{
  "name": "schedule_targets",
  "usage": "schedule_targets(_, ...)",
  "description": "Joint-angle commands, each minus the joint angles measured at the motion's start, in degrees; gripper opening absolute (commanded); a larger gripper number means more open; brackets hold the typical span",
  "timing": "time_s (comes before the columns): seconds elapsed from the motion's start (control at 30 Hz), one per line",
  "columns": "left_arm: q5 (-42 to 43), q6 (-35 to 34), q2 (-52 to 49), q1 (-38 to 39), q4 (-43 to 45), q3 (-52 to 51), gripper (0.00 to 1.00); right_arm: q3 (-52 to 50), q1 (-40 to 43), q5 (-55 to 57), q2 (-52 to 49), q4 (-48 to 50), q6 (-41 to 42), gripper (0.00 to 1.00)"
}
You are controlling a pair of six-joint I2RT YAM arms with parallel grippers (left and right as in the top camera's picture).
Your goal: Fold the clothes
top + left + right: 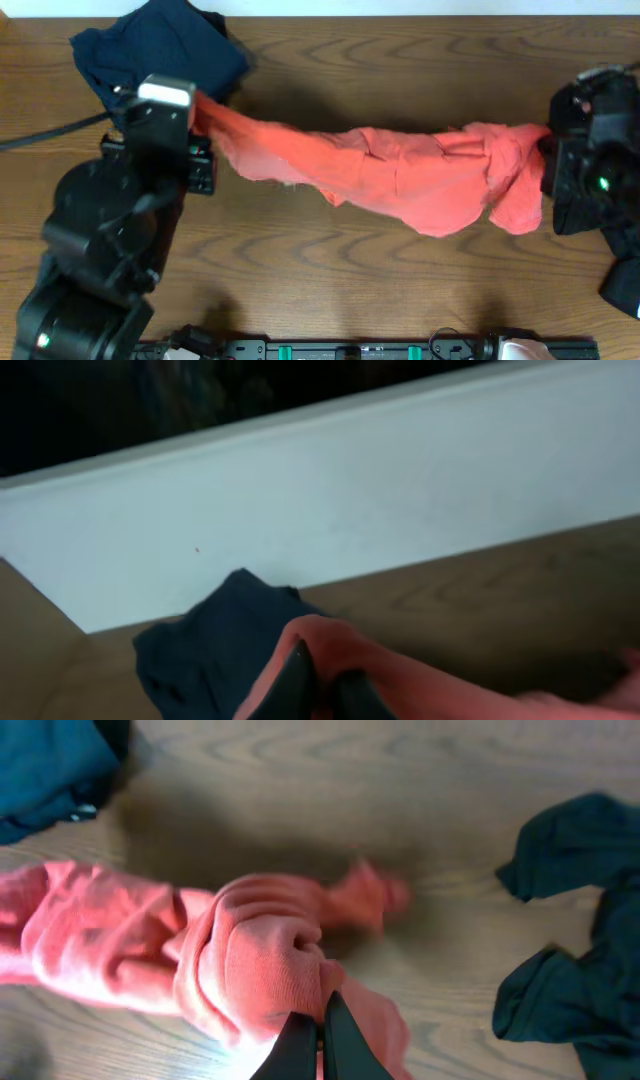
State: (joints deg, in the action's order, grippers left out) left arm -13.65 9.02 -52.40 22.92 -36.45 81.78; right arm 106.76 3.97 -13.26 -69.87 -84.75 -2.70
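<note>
Tabletop (pixel 400 280): dark garment (pixel 575 995) (right-wrist and overhead views).

Overhead: straight down on whole desk (pixel 330 290). Wrist views: close, low, past own fingers (pixel 350 1050), sharing the red garment (pixel 400 175) with overhead.

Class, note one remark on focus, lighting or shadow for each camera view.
Overhead: evenly lit, the red garment shadowing the table behind it. Left wrist: dim and soft, navy cloth blurred. Right wrist: garment's loose tip smeared, dark shadow beyond it.
</note>
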Motion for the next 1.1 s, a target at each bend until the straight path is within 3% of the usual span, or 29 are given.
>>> schedule_targets(0.0, -1.0, 0.3, 0.6, -0.2, -0.2, 0.4, 0.06, 0.3, 0.6, 0.0, 1.4, 0.6, 0.5, 0.01)
schedule_targets(0.2, -1.0, 0.3, -2.4, -0.2, -0.7, 0.4, 0.06, 0.3, 0.6, -0.3, -5.0, 2.9, 0.5, 0.01)
schedule_targets(0.47, -1.0, 0.3, -13.3, -0.2, -0.9, 0.4, 0.06, 0.3, 0.5, -2.5, -25.9, 6.4, -1.3, 0.01)
schedule_targets(0.77, -1.0, 0.3, -23.6, -0.2, -0.8, 0.4, 0.06, 0.3, 0.5, -5.5, -48.6, 32.0, -0.5, 0.02)
schedule_targets(0.8, -1.0, 0.3, -24.3, -0.2, -0.8, 0.4, 0.06, 0.3, 0.5, -5.9, -49.6, 33.6, -0.5, 0.10)
schedule_targets(0.87, -1.0, 0.3, -25.5, -0.2, -0.8, 0.4, 0.06, 0.3, 0.5, -6.4, -50.6, 35.7, -0.6, 0.73)
schedule_targets(0.9, -1.0, 0.3, -25.9, -0.2, -0.8, 0.4, 0.06, 0.4, 0.5, -6.5, -50.6, 35.7, -0.6, 0.89)
schedule_targets(0.97, -1.0, 0.3, -26.5, -0.2, -0.8, 0.4, 0.06, 1.5, 0.5, -7.5, -49.6, 33.6, -0.6, 0.99)
schedule_targets(1.07, -1.0, 0.3, -26.7, -0.3, -0.8, 0.4, 0.06, 4.0, 0.1, -8.7, -46.8, 26.7, -0.6, 0.99)
